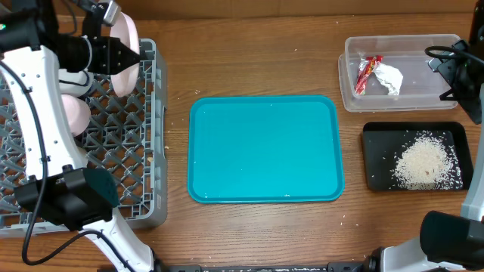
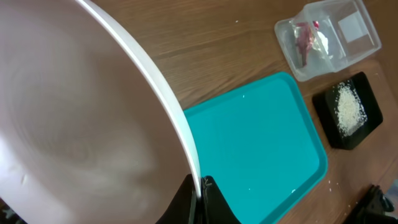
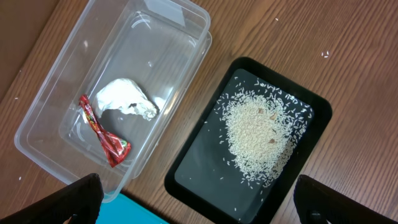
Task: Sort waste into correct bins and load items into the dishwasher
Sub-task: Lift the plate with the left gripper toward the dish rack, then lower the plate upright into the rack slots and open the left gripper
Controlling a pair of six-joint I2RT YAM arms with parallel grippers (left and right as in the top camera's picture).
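Note:
My left gripper (image 2: 201,185) is shut on the rim of the large pale pink plate (image 2: 74,106), which fills the left of the left wrist view. From overhead the plate (image 1: 127,32) is held tilted over the far corner of the grey dish rack (image 1: 113,151). A smaller white dish (image 1: 73,112) sits in the rack, partly hidden by the arm. The clear tub (image 3: 56,106) holds the red wrapper (image 3: 103,134) and the napkin (image 3: 127,99). Rice crumbs (image 3: 261,134) lie in the black tray (image 3: 199,168). My right gripper (image 3: 198,190) hangs open above both bins, holding nothing.
A teal tray (image 1: 265,147) lies in the middle of the wooden table, between the rack and the bins. The clear tub (image 1: 401,72) is at the far right and the black tray (image 1: 416,155) just in front of it. A few crumbs dot the wood.

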